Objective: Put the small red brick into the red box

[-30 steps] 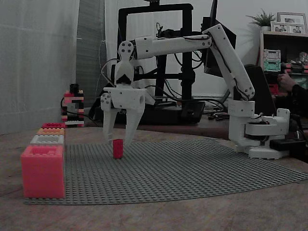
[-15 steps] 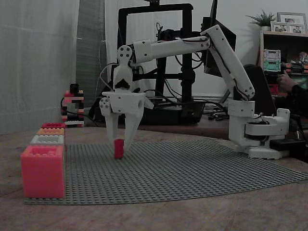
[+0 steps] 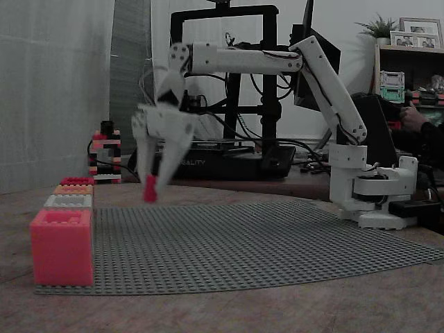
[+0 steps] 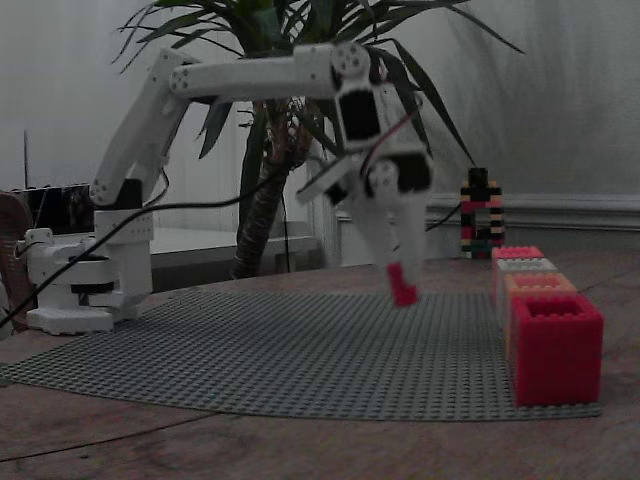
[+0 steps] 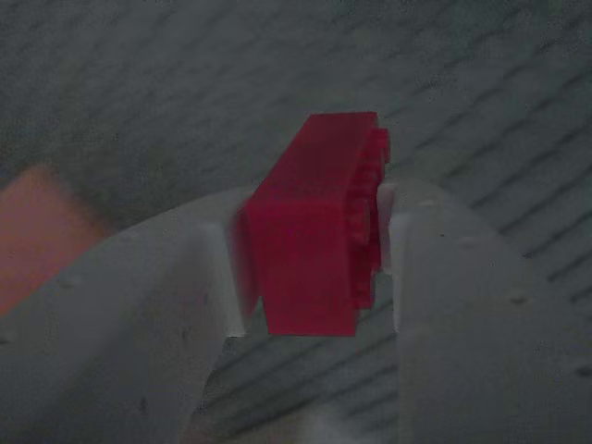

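Up off the grey baseplate (image 3: pixel 277 243) is where the small red brick (image 3: pixel 149 189) hangs now, pinched at the tips of the gripper (image 3: pixel 151 182) and clear of the studs. A second ago it was standing on the plate with the jaws spread either side of it. Half a second ago they'd closed on it down there. Since then the arm has lifted it and swung it left in that fixed view, so it's nearer the row of boxes than before. The hand looks smeared there, so I'm reading the grip off the wrist view: both white fingers (image 5: pixel 139 305) are squeezed in tight with the brick clamped between them, a bit tilted, bumpy side toward the right-hand finger. The red box (image 3: pixel 61 246) sits at the far left corner of the plate, open top up. A grey box (image 3: pixel 68 201) and an orange box (image 3: pixel 73 189) are lined up in front of it toward the near side, and none of those have budged. The brick is well apart from the red box, to its right in that view. Same story mirrored in a fixed view from the opposite side, where the brick (image 4: pixel 403 284) dangles under the gripper to the left of the red box (image 4: pixel 555 345). An orange-ish blur (image 5: pixel 37 231) shows at the left edge of the wrist view, and I can't tell which box that is.
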Robot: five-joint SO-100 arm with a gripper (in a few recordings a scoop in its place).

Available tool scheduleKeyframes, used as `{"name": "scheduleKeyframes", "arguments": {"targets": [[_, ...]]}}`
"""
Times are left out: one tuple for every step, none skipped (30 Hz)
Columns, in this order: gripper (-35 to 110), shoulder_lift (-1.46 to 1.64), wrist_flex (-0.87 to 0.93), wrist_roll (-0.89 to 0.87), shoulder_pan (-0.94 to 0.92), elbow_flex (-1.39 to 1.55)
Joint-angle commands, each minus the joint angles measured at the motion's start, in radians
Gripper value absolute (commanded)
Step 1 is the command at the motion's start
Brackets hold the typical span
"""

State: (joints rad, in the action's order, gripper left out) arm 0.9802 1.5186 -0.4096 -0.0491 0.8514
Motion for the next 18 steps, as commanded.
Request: {"name": "scheduleKeyframes", "arguments": {"targets": [[0,0.066,-0.005,0.015,-0.057,-0.216],[0,0.064,-0.015,0.023,-0.069,-0.25],[0,0.06,-0.026,0.031,-0.084,-0.281],[0,0.052,-0.038,0.038,-0.1,-0.311],[0,0.04,-0.051,0.051,-0.117,-0.341],[0,0.025,-0.06,0.061,-0.133,-0.37],[0,0.006,-0.069,0.074,-0.15,-0.397],[0,-0.012,-0.08,0.087,-0.167,-0.419],[0,-0.031,-0.095,0.103,-0.183,-0.433],[0,-0.051,-0.11,0.117,-0.199,-0.446],[0,-0.072,-0.129,0.13,-0.215,-0.462],[0,-0.098,-0.147,0.143,-0.23,-0.48],[0,-0.124,-0.164,0.155,-0.242,-0.499],[0,-0.146,-0.183,0.17,-0.253,-0.512],[0,-0.167,-0.198,0.181,-0.261,-0.522],[0,-0.184,-0.215,0.193,-0.267,-0.528],[0,-0.199,-0.232,0.206,-0.27,-0.531],[0,-0.215,-0.249,0.218,-0.273,-0.537]]}}
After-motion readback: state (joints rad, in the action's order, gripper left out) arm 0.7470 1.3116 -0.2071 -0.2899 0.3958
